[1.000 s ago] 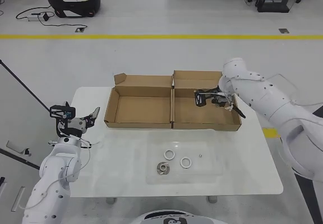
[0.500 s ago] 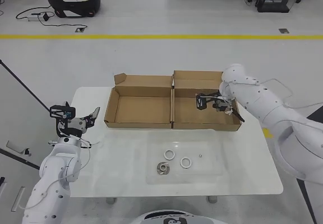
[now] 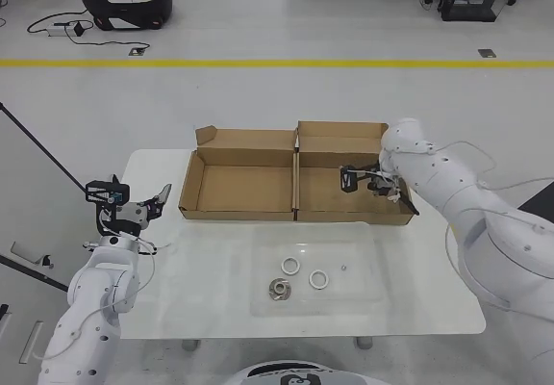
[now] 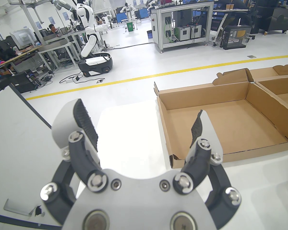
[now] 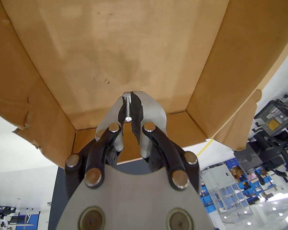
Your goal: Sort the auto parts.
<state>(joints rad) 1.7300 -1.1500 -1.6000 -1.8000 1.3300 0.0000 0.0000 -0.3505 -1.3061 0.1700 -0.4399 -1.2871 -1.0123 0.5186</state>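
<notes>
Bolt (image 5: pixel 127 107), silver and threaded, is clenched by the right claw (image 5: pixel 129 96). Claw has been shifted slightly toward the cardboard box's (image 5: pixel 134 37) near wall.

Bright, even light from overhead fills the hall. Just ahead of the right gripper (image 5: pixel 129 97), a soft shadow darkens the cardboard box (image 5: pixel 139 25) floor, and the bolt (image 5: pixel 128 108) between its closed fingers glints. Around the left gripper (image 4: pixel 139 108), open, the white table (image 4: pixel 124 144) glares nearly blank. Straight edges bow toward the wrist views' borders.
</notes>
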